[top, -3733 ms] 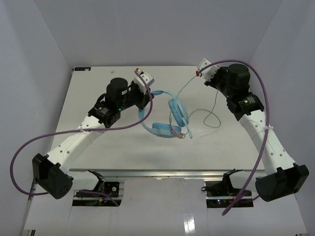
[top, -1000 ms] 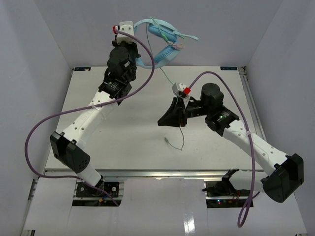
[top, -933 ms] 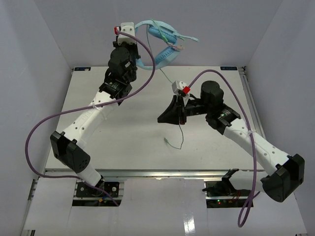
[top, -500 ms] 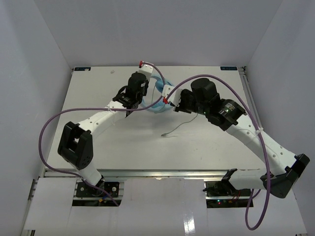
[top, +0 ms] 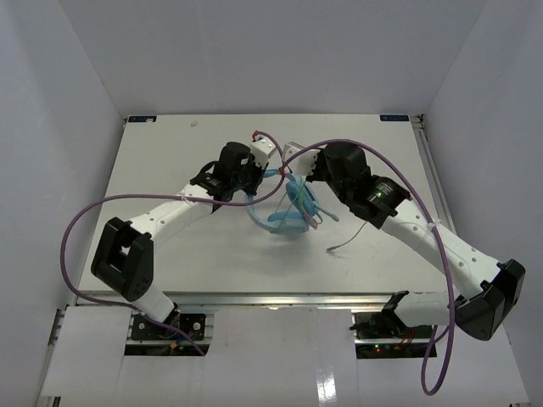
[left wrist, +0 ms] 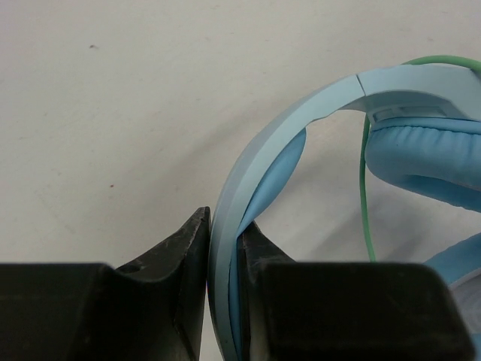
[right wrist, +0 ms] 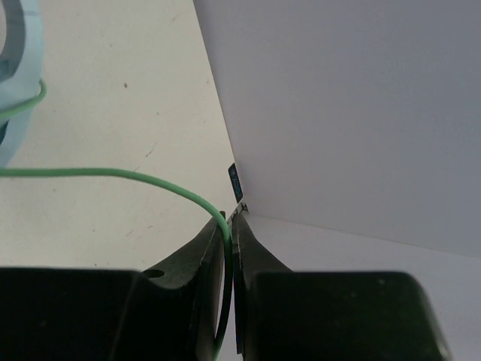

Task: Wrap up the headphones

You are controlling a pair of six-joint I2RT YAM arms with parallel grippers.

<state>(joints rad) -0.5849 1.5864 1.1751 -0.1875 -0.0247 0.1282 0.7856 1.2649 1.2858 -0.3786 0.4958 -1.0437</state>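
Observation:
The light blue headphones (top: 288, 208) hang over the middle of the white table (top: 170, 254). My left gripper (top: 265, 172) is shut on their headband (left wrist: 301, 113), which passes between the jaws of the gripper (left wrist: 224, 226). A ribbed ear cup (left wrist: 428, 158) shows at the right of the left wrist view. My right gripper (top: 299, 170) sits just behind the headphones and is shut on the thin green cable (right wrist: 113, 172), which runs into the gripper (right wrist: 228, 222). The cable's loose tail (top: 344, 243) trails on the table to the right of the headphones.
Thick purple arm cables (top: 85, 220) loop over both arms. White walls (right wrist: 338, 113) close in the table at the back and both sides. The metal front rail (top: 271, 297) runs along the near edge.
My left arm has brought the headphones down from high at the back wall to above the table's middle. Since half a second ago the headphones have shifted nearer and the cable tail has swung right.

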